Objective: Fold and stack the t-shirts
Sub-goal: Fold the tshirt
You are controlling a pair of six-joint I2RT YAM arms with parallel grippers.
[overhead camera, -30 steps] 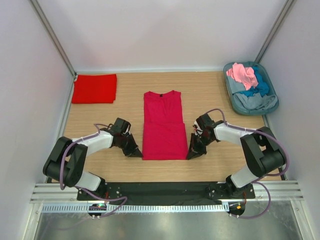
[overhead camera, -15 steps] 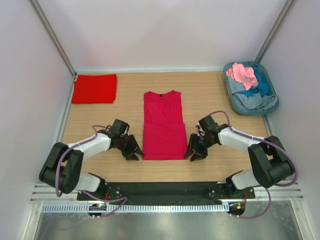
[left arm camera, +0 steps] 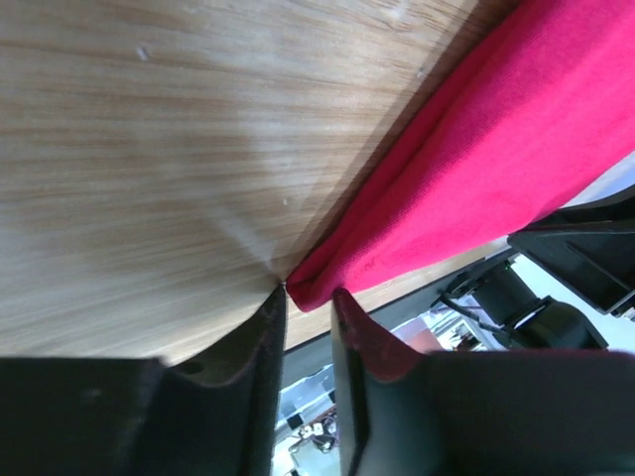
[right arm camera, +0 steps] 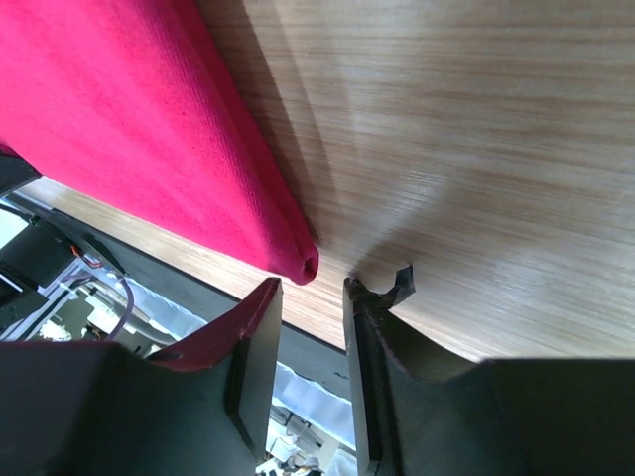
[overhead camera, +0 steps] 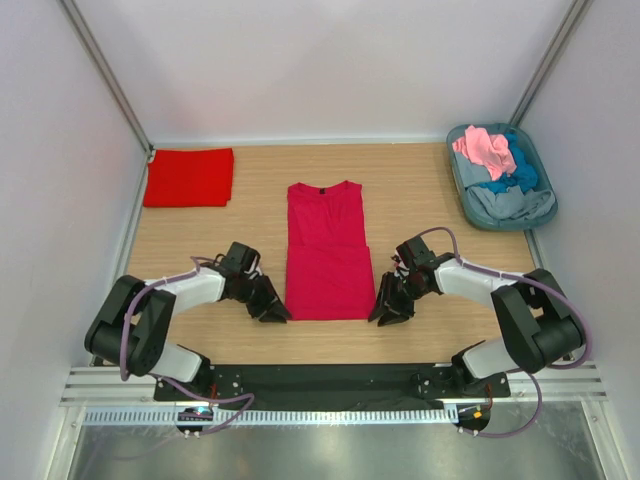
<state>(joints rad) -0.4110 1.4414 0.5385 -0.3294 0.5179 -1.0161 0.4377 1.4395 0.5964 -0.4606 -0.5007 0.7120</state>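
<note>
Crimson shirt (overhead camera: 327, 262) lay flat mid-frame on table (overhead camera: 420, 190). L pincer (overhead camera: 274, 313) at its lower-left corner, R pincer (overhead camera: 386, 314) at lower-right; both jaws slightly apart, nothing clamped. Scarlet shirt (overhead camera: 189, 177) folded, upper left.

- Table (overhead camera: 420, 190): pale wood-grain top, evenly lit, with only soft shadows.
- Back wall (overhead camera: 330, 70): plain white panel rising from the table's far edge.
- Side walls (overhead camera: 50, 200): white panels closing off the table's left and right.
- Corner posts (overhead camera: 105, 75): grey metal, slanting up from the table's two far corners.
- Slotted rail (overhead camera: 110, 385): aluminium, along the table's near edge.
- Steel sheet (overhead camera: 330, 450): brushed metal, nearer than the rail.
</note>
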